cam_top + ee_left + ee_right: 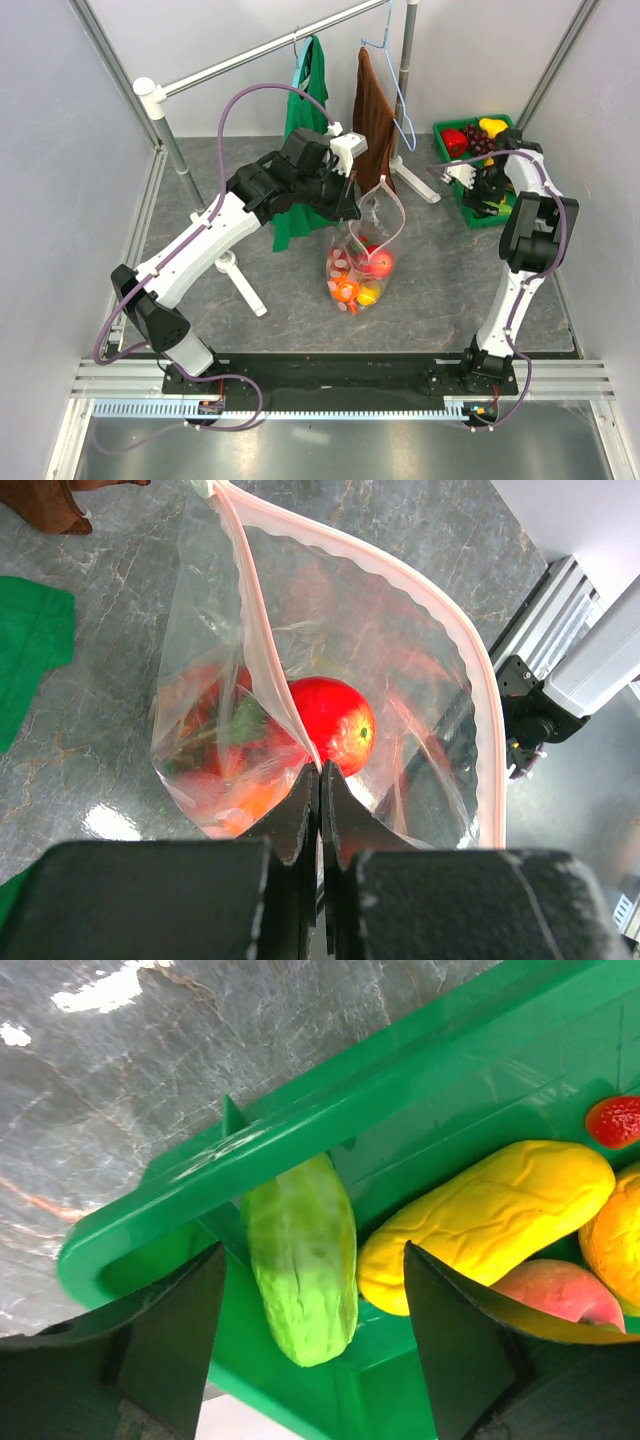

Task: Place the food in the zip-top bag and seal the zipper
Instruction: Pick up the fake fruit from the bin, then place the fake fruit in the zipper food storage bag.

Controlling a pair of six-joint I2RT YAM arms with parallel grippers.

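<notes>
The zip-top bag [365,255] hangs mouth-up in the middle of the table, with red, orange and yellow food [365,280] in its bottom. My left gripper [320,770] is shut on the pink zipper [262,650] strip of the bag's [420,680] near rim, holding the mouth wide over a red fruit [335,720]. My right gripper [315,1250] reaches into the green tray [300,1130] at the back right. It stands open astride a pale green vegetable [300,1260], with gaps on both sides. A yellow piece [480,1225] lies beside its right finger.
The tray [447,125] also holds purple grapes [480,140], a red piece [453,140], a strawberry [615,1120] and a peach-coloured fruit [555,1290]. A green cloth [308,90] and a brown towel [372,110] hang from the rail [270,55] behind the bag. White stand feet [240,280] rest on the table.
</notes>
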